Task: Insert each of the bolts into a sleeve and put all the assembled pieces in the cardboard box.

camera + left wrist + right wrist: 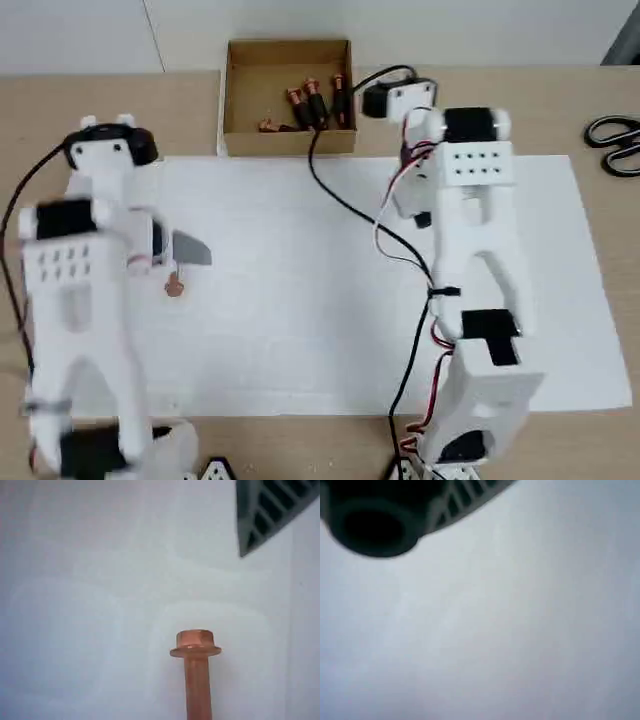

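Hovering above paper (300,340): left gripper (185,262), beside bolt (175,288).

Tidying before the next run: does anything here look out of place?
Only the scissors, lying on the bare table beyond the white sheet's right side; the job does not need them. Nothing looks spilled or damaged.

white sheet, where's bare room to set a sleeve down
The white sheet is barest in its middle, between the bolt by the left arm and the black cable. Another patch runs along its right edge, below the scissors. Crowded: the cardboard box and around the cable.
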You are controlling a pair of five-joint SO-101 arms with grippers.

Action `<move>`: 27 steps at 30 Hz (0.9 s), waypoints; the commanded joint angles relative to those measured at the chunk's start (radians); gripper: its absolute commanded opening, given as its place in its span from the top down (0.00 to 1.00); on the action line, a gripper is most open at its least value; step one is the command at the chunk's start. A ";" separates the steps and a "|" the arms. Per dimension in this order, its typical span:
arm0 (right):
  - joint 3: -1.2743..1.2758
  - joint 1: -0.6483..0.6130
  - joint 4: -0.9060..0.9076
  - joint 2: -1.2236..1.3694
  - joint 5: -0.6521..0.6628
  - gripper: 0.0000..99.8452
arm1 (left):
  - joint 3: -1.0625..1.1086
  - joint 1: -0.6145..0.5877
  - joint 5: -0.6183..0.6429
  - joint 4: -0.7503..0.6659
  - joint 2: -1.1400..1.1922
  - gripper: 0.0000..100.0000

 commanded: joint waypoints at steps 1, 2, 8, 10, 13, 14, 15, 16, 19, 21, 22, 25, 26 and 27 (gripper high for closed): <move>0.003 0.031 0.008 -0.105 -0.012 1.00 | -0.122 -0.006 -0.031 -0.002 0.206 0.65; 0.015 0.036 0.008 -0.120 -0.012 1.00 | -0.147 -0.006 -0.037 -0.002 0.258 0.65; 0.086 0.045 0.007 -0.200 -0.012 1.00 | -0.283 -0.008 -0.035 -0.014 0.486 0.72; 0.097 0.045 0.007 -0.217 -0.012 1.00 | -0.297 -0.008 -0.034 -0.054 0.542 0.74; 0.097 0.045 0.007 -0.229 -0.012 1.00 | -0.298 -0.008 -0.034 -0.089 0.615 0.75; 0.097 0.045 0.007 -0.229 -0.012 1.00 | -0.298 -0.008 -0.034 -0.094 0.634 0.75; 0.097 0.045 0.007 -0.229 -0.012 1.00 | -0.298 -0.008 -0.034 -0.094 0.649 0.75; 0.097 0.045 0.007 -0.229 -0.012 1.00 | -0.298 -0.008 -0.034 -0.094 0.661 0.75; 0.097 0.045 0.007 -0.226 -0.012 1.00 | -0.298 -0.009 -0.034 -0.106 0.683 0.76; 0.097 0.045 0.005 -0.223 -0.012 1.00 | -0.298 -0.009 -0.034 -0.106 0.689 0.78; 0.097 0.045 0.005 -0.223 -0.012 1.00 | -0.298 -0.008 -0.034 -0.109 0.690 0.80; 0.097 0.045 0.005 -0.223 -0.012 1.00 | -0.298 -0.008 -0.034 -0.118 0.690 0.82; 0.097 0.045 0.005 -0.223 -0.012 1.00 | -0.298 -0.008 -0.034 -0.118 0.690 0.83; 0.097 0.045 0.004 -0.222 -0.012 1.00 | -0.298 -0.006 -0.034 -0.117 0.690 0.83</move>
